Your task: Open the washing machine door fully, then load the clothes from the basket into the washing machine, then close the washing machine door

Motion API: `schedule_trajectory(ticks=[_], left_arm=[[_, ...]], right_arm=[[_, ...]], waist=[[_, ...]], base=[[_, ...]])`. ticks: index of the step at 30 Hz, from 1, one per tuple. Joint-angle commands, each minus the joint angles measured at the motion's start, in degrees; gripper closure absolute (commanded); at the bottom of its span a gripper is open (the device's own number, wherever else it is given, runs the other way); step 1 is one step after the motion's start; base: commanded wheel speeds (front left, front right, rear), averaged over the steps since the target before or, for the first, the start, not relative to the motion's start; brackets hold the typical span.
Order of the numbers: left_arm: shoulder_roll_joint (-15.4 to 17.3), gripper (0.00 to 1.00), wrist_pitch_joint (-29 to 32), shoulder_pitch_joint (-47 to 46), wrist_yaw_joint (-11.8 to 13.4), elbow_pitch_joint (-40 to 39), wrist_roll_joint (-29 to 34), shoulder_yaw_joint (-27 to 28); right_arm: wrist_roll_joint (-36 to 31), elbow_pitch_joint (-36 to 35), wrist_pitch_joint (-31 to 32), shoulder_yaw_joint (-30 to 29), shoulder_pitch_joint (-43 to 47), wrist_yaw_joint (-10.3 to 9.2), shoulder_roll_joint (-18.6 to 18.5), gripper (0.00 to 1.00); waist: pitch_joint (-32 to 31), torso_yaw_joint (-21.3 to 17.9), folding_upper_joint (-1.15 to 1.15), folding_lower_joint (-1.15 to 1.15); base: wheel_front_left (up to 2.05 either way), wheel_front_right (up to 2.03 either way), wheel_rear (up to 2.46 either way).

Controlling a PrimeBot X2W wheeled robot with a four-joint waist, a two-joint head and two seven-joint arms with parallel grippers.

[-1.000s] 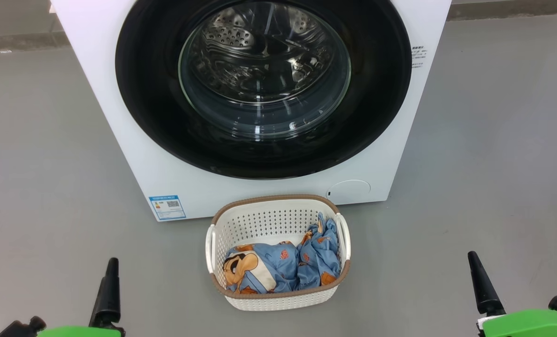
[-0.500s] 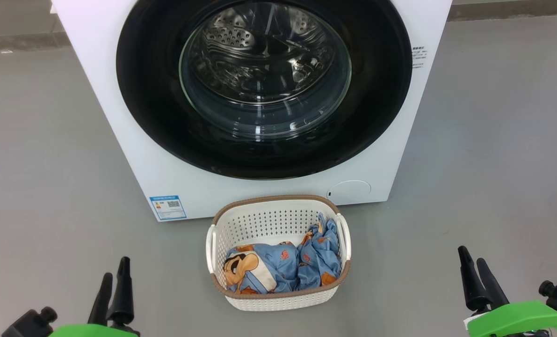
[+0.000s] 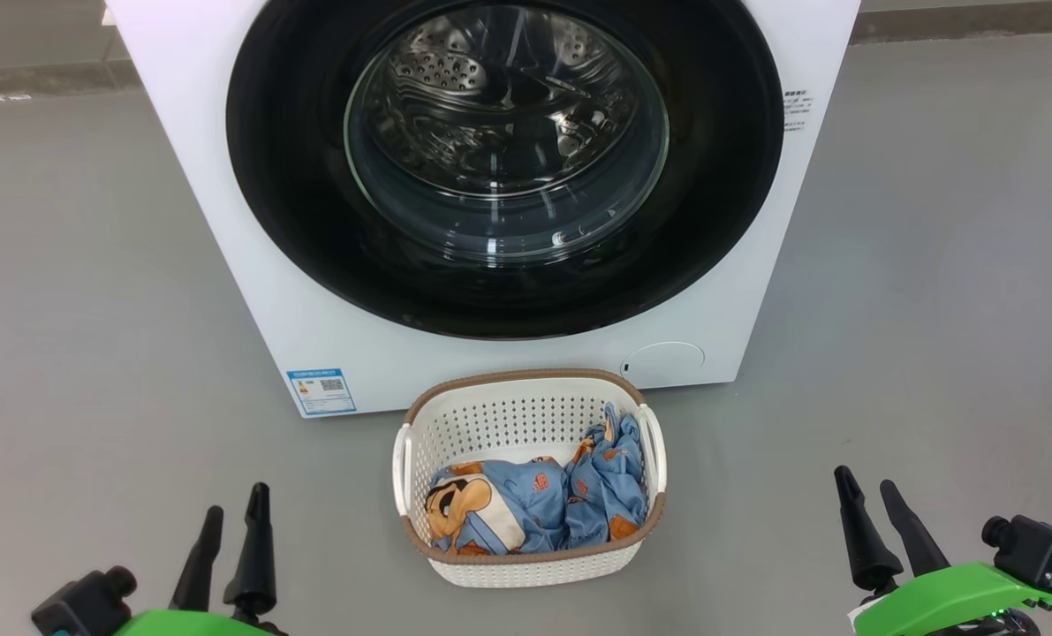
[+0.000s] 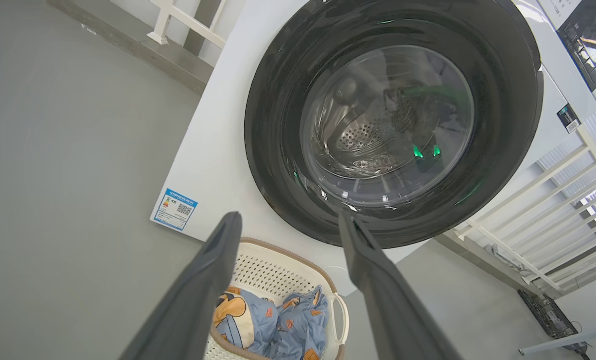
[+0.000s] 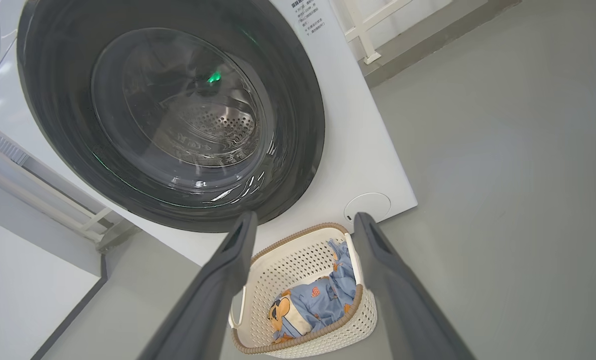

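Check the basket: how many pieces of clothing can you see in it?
1 blue printed bundle of clothes, crumpled across the near and right side of the basket. It may be several pieces bunched together; the folds hide where one would end.

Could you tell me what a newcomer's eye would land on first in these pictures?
The big glossy black door, shut on the white washer, tops the head view. Right before it stands the cream basket with the blue bear-print clothes inside. The left gripper and right gripper hang open at the lower corners.
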Motion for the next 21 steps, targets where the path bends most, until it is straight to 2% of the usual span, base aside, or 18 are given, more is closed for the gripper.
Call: schedule_trajectory(ticks=[1,21], left_arm=[[1.2,0.0,-0.8,-2.8,-0.2,-1.1,1.9,0.8],[2.0,0.0,-4.0,-4.1,0.0,2.2,12.4,-1.6]], right_arm=[[-2.5,-1.9,-0.8,1.3,-2.7,0.06,-0.5,0.0],[-15.9,-4.0,-1.8,2.6,-2.5,0.07,-0.5,0.0]], waist=[[0.0,0.0,0.0,-0.01],[-0.4,0.4,0.0,-0.01]], base=[[0.0,0.0,0.0],[0.0,0.0,0.0]])
